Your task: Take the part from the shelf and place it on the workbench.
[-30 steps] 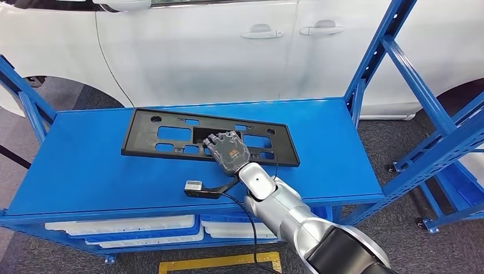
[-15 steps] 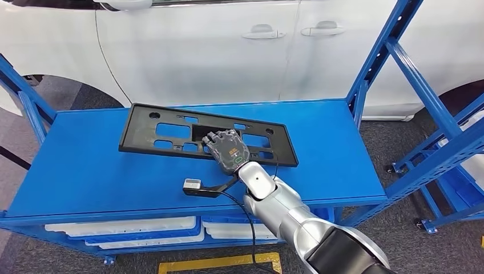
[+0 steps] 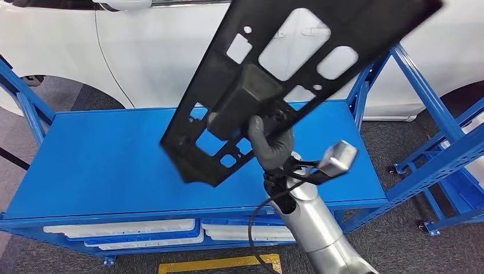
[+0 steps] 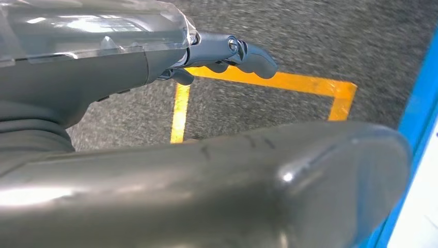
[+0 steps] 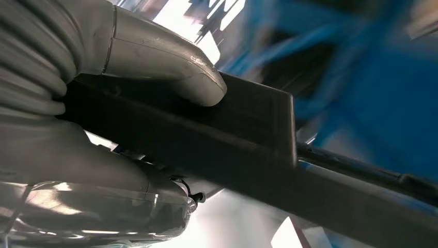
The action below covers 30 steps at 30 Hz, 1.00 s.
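Part (image 3: 268,68): black cut-out panel, tilted above blue shelf (image 3: 103,165); white trays (image 3: 122,231) beneath. Right hand (image 3: 271,140) clenched around its centre. Left hand (image 4: 227,54): fingers open, holding nothing.

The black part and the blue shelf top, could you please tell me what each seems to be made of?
Black part: likely moulded plastic, matt; thin flat panel with shaped cut-outs, held up by the right robot hand alone. Blue shelf top: probably painted sheet metal, smooth with a soft sheen.
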Each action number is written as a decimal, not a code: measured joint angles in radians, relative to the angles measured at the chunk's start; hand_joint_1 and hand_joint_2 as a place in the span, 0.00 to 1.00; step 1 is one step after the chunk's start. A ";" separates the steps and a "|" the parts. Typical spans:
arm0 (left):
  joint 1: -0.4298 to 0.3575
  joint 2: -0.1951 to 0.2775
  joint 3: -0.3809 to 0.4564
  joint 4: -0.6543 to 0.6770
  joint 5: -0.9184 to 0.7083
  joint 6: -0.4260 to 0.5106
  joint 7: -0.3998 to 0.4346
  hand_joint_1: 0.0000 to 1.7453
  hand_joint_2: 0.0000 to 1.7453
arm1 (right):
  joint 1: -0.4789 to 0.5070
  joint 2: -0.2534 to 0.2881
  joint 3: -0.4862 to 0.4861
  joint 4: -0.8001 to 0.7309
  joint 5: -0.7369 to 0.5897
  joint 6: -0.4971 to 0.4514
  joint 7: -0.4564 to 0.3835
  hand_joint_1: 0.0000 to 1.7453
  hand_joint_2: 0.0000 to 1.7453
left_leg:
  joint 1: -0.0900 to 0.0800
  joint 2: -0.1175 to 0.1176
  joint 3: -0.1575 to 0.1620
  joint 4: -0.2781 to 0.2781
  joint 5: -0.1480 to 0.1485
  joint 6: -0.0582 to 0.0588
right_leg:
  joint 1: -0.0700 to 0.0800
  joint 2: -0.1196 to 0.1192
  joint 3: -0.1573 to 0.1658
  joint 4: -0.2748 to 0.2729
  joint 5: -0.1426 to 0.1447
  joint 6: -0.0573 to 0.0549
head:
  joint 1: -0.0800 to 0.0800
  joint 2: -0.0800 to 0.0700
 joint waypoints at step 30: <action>-0.012 0.009 0.034 0.000 0.014 0.014 0.007 0.00 0.00 | 0.196 -0.021 0.048 -0.348 -0.047 0.234 0.053 1.00 1.00 | -0.005 0.009 0.016 -0.007 -0.004 -0.001 | -0.010 -0.001 0.009 0.010 -0.013 0.005 | 0.000 0.000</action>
